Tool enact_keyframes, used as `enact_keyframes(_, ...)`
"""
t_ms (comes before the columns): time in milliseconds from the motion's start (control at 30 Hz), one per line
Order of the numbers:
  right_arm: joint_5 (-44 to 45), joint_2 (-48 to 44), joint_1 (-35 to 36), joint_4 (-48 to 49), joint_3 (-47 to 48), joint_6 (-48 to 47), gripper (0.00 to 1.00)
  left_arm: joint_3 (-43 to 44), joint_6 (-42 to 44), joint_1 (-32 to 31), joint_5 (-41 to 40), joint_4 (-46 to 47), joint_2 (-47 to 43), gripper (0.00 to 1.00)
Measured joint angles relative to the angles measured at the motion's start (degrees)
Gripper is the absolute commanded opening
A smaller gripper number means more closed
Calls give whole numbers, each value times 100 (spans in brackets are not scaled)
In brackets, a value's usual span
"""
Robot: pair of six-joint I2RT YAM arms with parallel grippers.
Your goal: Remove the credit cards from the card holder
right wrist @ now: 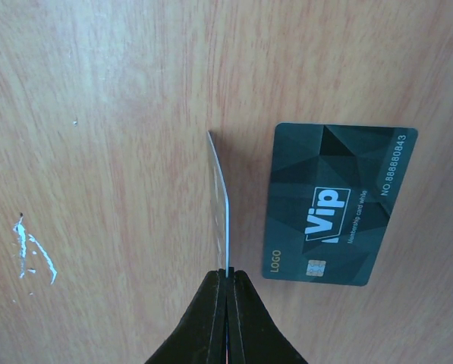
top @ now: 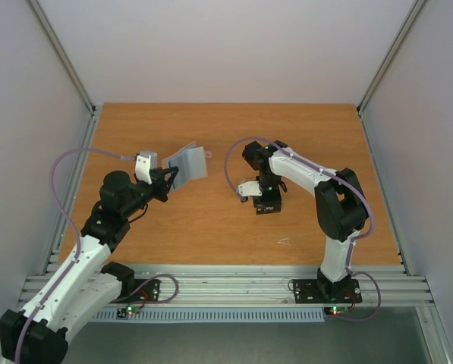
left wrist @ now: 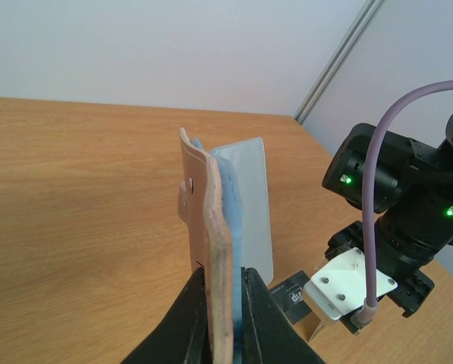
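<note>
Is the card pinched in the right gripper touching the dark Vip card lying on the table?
Apart. The right wrist view shows a strip of bare table between the held card and the Vip card.

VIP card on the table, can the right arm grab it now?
Probably not yet: the right end effector is shut on a second card beside the VIP card, which lies uncovered.
</note>
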Motion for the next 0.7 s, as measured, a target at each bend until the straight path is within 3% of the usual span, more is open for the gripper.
enact_keyframes(700,192,354,0,96,396,-26,1,-22,-2,0,-17,2,0,0)
